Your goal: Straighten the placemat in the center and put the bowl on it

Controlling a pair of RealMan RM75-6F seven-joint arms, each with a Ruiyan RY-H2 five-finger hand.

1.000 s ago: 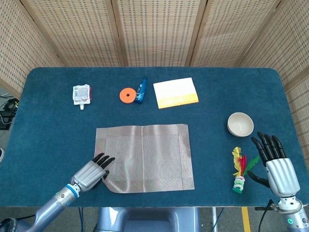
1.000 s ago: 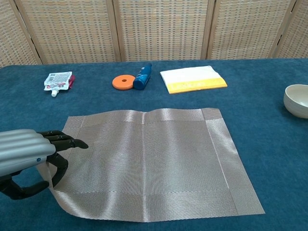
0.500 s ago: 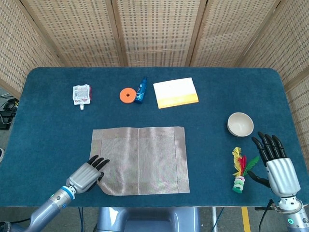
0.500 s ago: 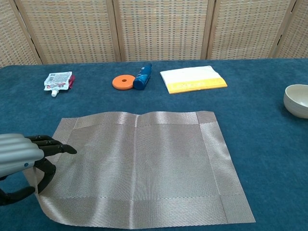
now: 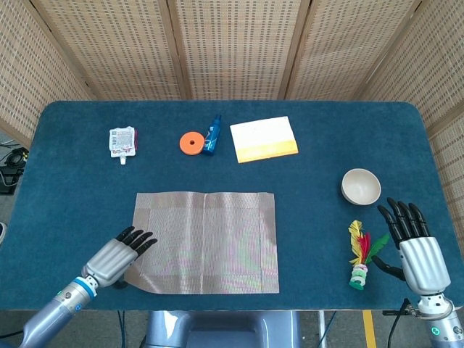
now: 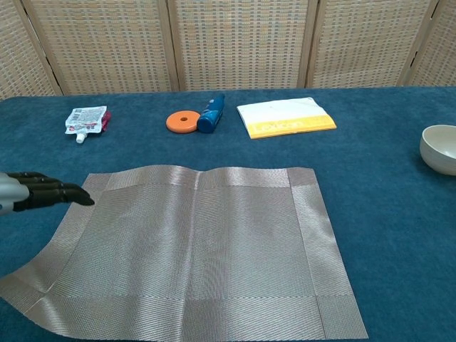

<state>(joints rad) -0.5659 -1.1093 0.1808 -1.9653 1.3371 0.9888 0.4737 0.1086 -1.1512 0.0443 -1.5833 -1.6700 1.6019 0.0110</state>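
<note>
Woven and beige, the placemat (image 5: 205,241) lies mid-surface, its near-left corner under the left robot hand (image 5: 116,257), whose fingers lie flat and hold nothing. Squaring it likely calls for a light, even drag. The bowl (image 5: 361,186) waits just beyond the right robot hand (image 5: 410,241), fingers spread and empty.

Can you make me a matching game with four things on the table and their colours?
Things:
1. bowl
2. disc
3. bottle
4. placemat

Colours:
A. blue
B. shiny tan
C. cream
D. orange

Pairs: 1-C, 2-D, 3-A, 4-B
</note>
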